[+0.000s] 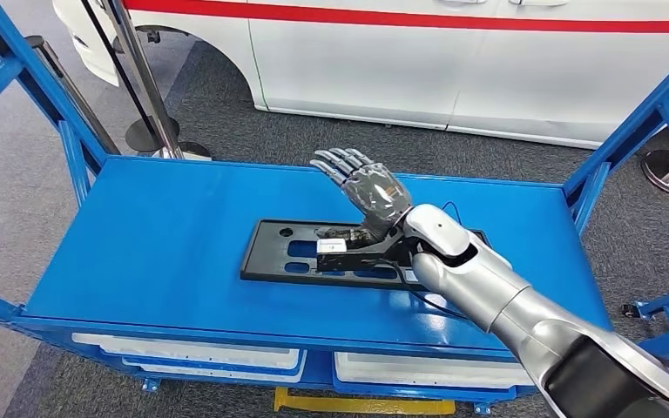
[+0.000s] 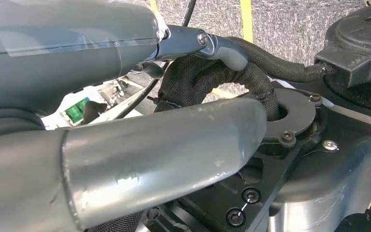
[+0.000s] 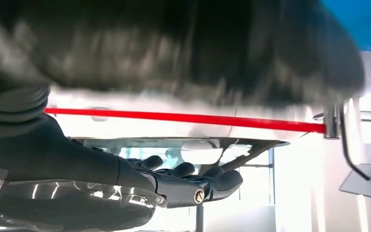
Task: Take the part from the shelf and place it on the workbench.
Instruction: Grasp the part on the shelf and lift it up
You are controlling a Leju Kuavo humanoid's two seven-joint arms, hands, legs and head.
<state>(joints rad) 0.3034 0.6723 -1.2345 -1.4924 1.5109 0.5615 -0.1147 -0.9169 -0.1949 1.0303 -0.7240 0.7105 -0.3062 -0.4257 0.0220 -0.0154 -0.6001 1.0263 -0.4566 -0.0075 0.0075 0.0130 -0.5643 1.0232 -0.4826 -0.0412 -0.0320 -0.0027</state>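
The part (image 1: 314, 252) is a flat black plate with cut-outs and a white label, lying in the middle of the blue shelf top (image 1: 157, 244). My right hand (image 1: 368, 187) reaches in from the lower right and hovers over the plate's far edge, fingers stretched out and apart, holding nothing. The right wrist view has those straight fingers (image 3: 193, 182) below a dark blurred mass, the hand's own thumb. My left hand (image 2: 140, 121) hangs by my body, its thumb (image 2: 174, 145) and fingers (image 2: 77, 43) apart with nothing between them.
Blue frame posts (image 1: 70, 148) rise at the shelf's left and right (image 1: 627, 139) ends. A white car with a red stripe (image 1: 453, 61) stands close behind. A metal stand (image 1: 152, 96) is at the back left. White trays (image 1: 192, 353) sit on the lower level.
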